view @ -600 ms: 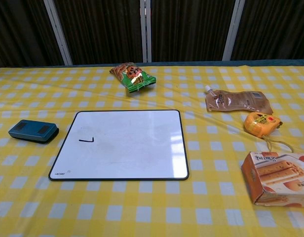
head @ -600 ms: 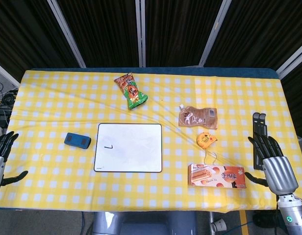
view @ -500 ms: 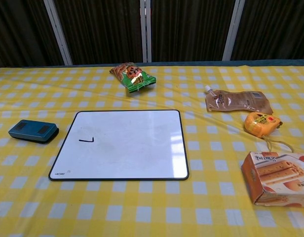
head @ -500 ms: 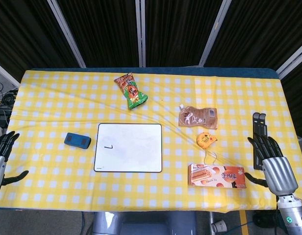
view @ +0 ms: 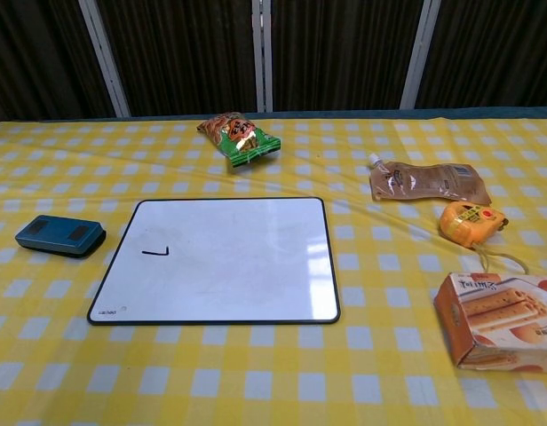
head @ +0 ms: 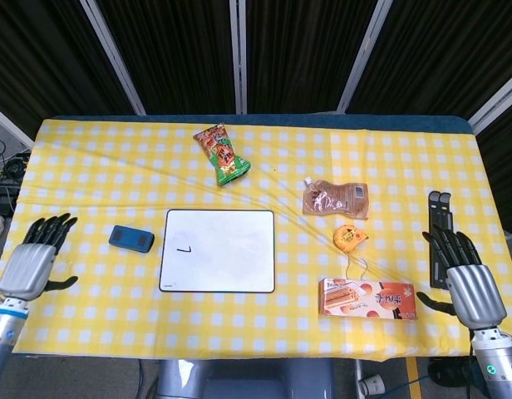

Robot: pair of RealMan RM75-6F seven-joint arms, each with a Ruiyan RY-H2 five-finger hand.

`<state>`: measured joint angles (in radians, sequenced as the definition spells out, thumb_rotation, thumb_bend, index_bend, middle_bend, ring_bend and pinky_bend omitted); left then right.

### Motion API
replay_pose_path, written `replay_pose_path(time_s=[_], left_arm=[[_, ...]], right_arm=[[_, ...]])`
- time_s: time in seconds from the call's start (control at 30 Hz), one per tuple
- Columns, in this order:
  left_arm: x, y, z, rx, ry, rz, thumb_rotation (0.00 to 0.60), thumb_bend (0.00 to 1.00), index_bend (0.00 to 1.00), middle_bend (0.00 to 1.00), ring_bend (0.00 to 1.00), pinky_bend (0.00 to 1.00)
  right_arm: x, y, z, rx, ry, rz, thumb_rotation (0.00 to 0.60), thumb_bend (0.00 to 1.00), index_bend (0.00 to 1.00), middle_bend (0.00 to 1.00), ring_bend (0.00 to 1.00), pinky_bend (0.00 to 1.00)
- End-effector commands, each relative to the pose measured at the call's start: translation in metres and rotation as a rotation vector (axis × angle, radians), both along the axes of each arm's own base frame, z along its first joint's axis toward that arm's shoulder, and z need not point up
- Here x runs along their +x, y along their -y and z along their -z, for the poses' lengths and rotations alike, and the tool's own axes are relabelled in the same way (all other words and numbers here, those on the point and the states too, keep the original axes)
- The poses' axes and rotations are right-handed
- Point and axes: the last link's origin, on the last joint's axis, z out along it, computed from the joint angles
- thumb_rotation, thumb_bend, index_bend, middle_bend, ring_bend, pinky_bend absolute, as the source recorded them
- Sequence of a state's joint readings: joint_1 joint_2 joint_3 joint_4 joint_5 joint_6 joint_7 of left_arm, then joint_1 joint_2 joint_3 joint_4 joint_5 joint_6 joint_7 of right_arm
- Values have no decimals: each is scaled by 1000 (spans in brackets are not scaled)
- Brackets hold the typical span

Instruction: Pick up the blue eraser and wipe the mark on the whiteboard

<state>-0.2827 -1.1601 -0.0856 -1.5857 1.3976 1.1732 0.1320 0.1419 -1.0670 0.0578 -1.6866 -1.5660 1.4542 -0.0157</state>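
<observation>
The blue eraser [head: 130, 239] [view: 59, 235] lies flat on the yellow checked cloth, just left of the whiteboard [head: 219, 250] [view: 220, 257]. A small black mark [head: 184, 249] [view: 154, 252] sits on the board's left part. My left hand [head: 33, 261] hovers at the table's left edge, fingers apart and holding nothing, well left of the eraser. At the right edge my right hand [head: 464, 278] is likewise open and empty. Neither hand shows in the chest view.
A green and orange snack bag [head: 222, 154] lies behind the board. Right of the board are a brown pouch [head: 337, 199], an orange tape measure [head: 349, 238] and an orange biscuit box [head: 367, 298]. A black stand [head: 440, 214] sits at the right edge.
My left hand has moved in from the frame's left border toward the table and the eraser. The right hand has barely shifted. Nothing on the table has moved.
</observation>
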Motion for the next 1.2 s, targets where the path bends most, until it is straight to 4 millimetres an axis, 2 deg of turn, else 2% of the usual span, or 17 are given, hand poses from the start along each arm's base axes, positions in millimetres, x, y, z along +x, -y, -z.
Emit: replay_pose_path(time_s=[0.03, 0.1, 0.17, 0.37, 0.47, 0.73, 0.93, 1.2], left_arm=[[7, -53, 37, -77, -67, 50, 600, 0, 0, 0, 4, 88], [9, -63, 48, -98, -79, 60, 600, 0, 13, 5, 48, 173], [12, -73, 60, -128, -79, 61, 600, 11, 55, 32, 97, 216], [16, -88, 79, -157, -103, 71, 600, 164, 171, 123, 179, 280], [18, -94, 87, -174, -100, 66, 600, 187, 191, 144, 200, 298], [18, -105, 99, -186, -129, 52, 600, 187, 249, 207, 265, 349], [14, -106, 101, -194, -136, 31, 600, 187, 305, 258, 310, 435], [12, -107, 99, -184, -128, 14, 600, 190, 442, 391, 434, 556]], right_arm=[[0, 3, 1, -1, -8, 1, 600, 0, 0, 0, 0, 0], [0, 4, 3, 2, -12, 4, 600, 0, 0, 0, 0, 0], [-2, 5, 4, 5, -17, 13, 600, 0, 0, 0, 0, 0], [-10, 8, 6, 8, -36, 45, 600, 0, 0, 0, 0, 0], [-13, 8, 6, 8, -42, 58, 600, 0, 0, 0, 0, 0], [-15, 7, 6, -3, -48, 69, 600, 0, 0, 0, 0, 0], [-17, 7, 5, -7, -50, 77, 600, 0, 0, 0, 0, 0], [-16, 7, 5, -5, -45, 75, 600, 0, 0, 0, 0, 0]])
